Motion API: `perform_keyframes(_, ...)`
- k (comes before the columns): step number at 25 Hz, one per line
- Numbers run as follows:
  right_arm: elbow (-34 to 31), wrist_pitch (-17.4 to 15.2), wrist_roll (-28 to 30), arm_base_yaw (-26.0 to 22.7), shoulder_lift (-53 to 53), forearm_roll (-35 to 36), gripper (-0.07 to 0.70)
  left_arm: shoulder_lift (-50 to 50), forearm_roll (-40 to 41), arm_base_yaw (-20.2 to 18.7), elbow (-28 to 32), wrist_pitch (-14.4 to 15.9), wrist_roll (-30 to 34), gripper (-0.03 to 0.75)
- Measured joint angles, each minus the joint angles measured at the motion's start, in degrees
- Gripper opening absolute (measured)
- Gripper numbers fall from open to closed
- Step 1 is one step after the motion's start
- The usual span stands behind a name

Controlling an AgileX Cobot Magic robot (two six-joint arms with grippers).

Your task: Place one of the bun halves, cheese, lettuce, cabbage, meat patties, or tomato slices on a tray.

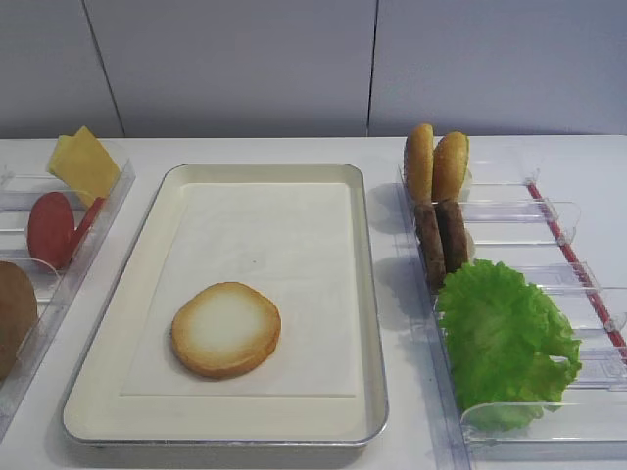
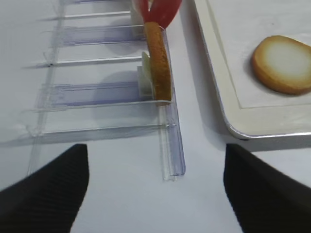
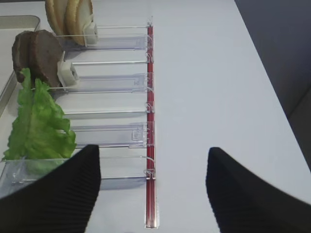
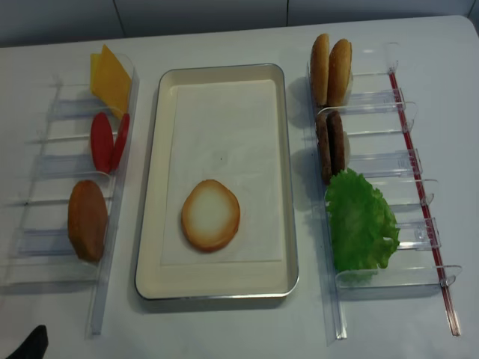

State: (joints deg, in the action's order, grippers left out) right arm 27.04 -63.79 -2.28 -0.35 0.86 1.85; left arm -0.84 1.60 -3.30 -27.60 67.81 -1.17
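Observation:
A bun half (image 1: 225,329) (image 4: 211,215) (image 2: 283,64) lies cut face up on the paper liner in the near part of the cream tray (image 1: 274,225) (image 4: 224,112) (image 2: 218,58). Nothing touches it. My left gripper (image 2: 155,160) hangs open and empty over bare table, near the end of the left bin and left of the tray's corner. My right gripper (image 3: 153,155) is open and empty too, above the right bin's red rail. The cheese (image 4: 110,78), tomato slices (image 4: 107,140), meat patties (image 4: 330,143) and lettuce (image 4: 361,221) stand in the side bins.
Clear plastic bins (image 4: 45,247) (image 4: 389,277) flank the tray on both sides. Another bun (image 4: 87,219) (image 2: 158,63) stands on edge in the left bin, and two domed buns (image 4: 331,71) in the right one. A dark tip (image 4: 30,345) shows at the bottom left corner.

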Motion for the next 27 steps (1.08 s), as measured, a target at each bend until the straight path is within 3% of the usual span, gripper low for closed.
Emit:
perform_keyframes(4,0.00,0.00,0.00,0.00,0.00,0.00,0.505,1.62,0.00,2.49,0.00,0.00,0.00,0.556)
perform_keyframes(27,0.00,0.00,-0.10,0.00,0.00,0.09,0.505,1.87,0.08,2.63,0.00,0.00,0.00,0.556)
